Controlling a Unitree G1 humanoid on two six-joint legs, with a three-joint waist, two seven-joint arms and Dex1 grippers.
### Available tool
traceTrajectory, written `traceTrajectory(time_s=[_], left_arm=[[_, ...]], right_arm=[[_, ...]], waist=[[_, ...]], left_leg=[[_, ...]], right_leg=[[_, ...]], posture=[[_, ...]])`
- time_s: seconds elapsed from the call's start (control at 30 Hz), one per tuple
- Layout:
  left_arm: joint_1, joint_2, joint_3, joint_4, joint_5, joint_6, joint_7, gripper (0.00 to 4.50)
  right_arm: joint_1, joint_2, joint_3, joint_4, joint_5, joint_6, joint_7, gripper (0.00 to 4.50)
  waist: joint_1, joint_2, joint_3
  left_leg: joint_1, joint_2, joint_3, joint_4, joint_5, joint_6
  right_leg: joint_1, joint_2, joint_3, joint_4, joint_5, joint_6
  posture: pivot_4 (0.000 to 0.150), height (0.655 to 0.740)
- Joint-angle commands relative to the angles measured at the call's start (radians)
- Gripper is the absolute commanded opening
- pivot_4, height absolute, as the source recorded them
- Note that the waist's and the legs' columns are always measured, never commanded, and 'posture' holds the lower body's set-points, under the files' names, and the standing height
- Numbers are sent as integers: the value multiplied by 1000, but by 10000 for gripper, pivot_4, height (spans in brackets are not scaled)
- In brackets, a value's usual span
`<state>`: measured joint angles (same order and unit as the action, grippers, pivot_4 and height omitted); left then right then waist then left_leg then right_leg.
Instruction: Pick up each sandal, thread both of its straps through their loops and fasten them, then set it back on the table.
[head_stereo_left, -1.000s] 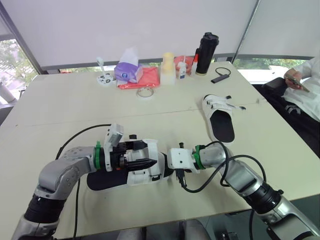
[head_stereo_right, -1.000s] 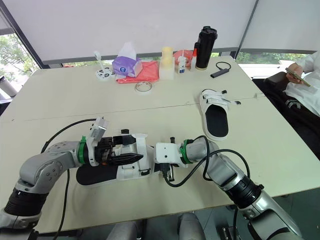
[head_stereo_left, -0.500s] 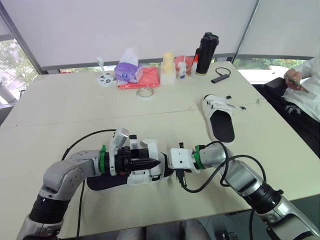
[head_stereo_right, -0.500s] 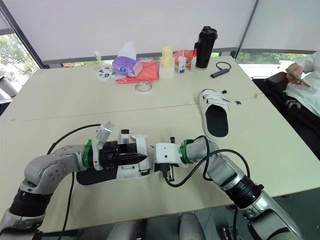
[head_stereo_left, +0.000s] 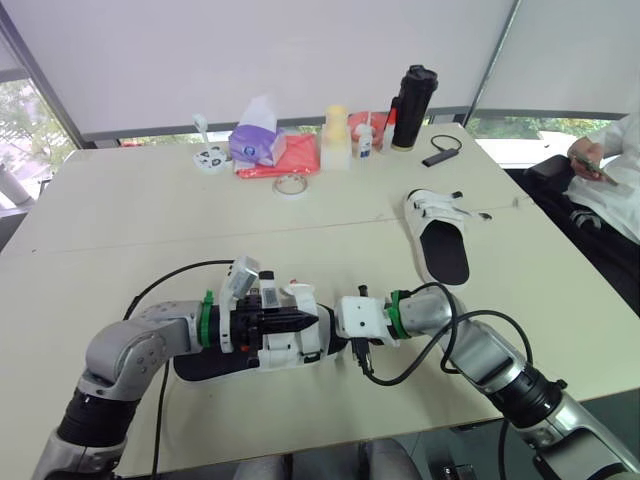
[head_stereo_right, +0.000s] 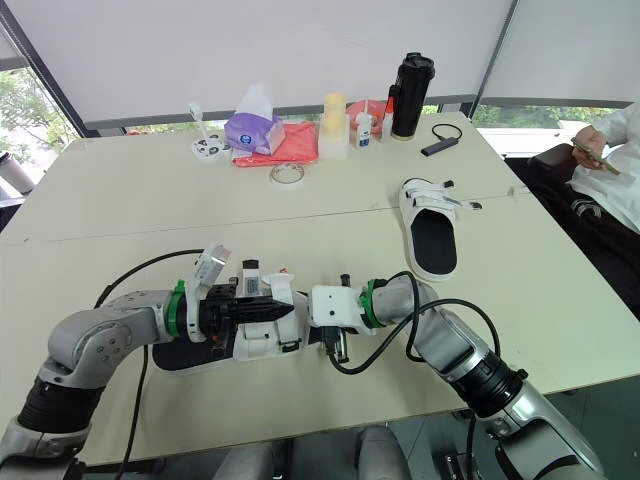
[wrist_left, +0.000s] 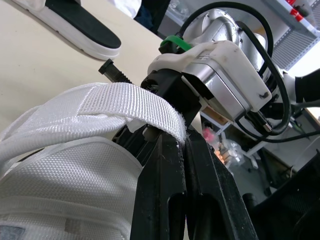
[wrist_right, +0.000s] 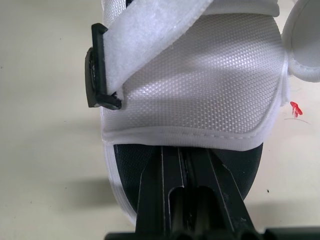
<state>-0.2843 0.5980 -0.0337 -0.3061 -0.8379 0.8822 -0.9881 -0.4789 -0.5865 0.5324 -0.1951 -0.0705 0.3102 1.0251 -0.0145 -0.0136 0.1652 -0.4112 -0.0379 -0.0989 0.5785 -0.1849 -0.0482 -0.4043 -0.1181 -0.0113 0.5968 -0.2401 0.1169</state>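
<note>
Counter (head_stereo_left: 120, 200): carries both sandals.
Near sandal (head_stereo_right: 262, 342): lies by the counter's front edge, between the two arms.
Far sandal (head_stereo_right: 432, 240): flat, well apart on the right.
Right jaws: clenched together, tips under the near sandal's upper.
Left jaws: grasping its white strap (wrist_left: 125, 102).

My left arm (head_stereo_left: 130, 350) bends at the elbow and reaches inward over the heel end of the white mesh sandal with a black sole (head_stereo_right: 260, 345). My left gripper (wrist_left: 172, 137) sits above the sandal's upper, both black fingers pressed together on the end of a white woven strap (wrist_left: 125, 102). My right arm (head_stereo_left: 480, 355) comes in slanting down from the sandal's toe end. My right gripper (wrist_right: 187, 150) is shut, its tips under the upper at the toe end. The two grippers point toward each other across the sandal.
</note>
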Motion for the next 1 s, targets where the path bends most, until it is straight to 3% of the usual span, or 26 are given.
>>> traceTrajectory(time_s=[0.03,0.37,0.7,0.9,1.0], left_arm=[[14,10,-23,-37,14,-17,-15,246],[57,34,-95,-33,140,-150,-46,246],[20,-14,45,-3,-115,48,-2,246],[20,19,30,-18,-143,112,-23,246],[35,30,-18,-13,-59,58,-22,246]], right_arm=[[31,-12,33,82,-69,44,-18,0],[33,-10,33,80,-70,47,-20,0],[32,-7,33,81,-70,48,-23,0],[31,-7,34,82,-70,46,-23,0],[30,-7,34,82,-71,46,-24,0]], waist=[[0,0,0],[0,0,0],[-1,0,0],[-2,0,0],[-2,0,0]], left_leg=[[0,0,0,0,0,0],[0,0,1,0,0,0],[0,1,0,0,0,0],[0,0,1,0,0,0],[0,0,1,0,0,0]], right_leg=[[0,0,0,0,0,0],[0,-1,0,-1,0,0],[0,0,0,0,0,0],[0,0,0,0,0,0],[0,0,0,0,0,0]], posture=[[1500,7400],[1500,7400],[1500,7400],[1500,7400],[1500,7400]])
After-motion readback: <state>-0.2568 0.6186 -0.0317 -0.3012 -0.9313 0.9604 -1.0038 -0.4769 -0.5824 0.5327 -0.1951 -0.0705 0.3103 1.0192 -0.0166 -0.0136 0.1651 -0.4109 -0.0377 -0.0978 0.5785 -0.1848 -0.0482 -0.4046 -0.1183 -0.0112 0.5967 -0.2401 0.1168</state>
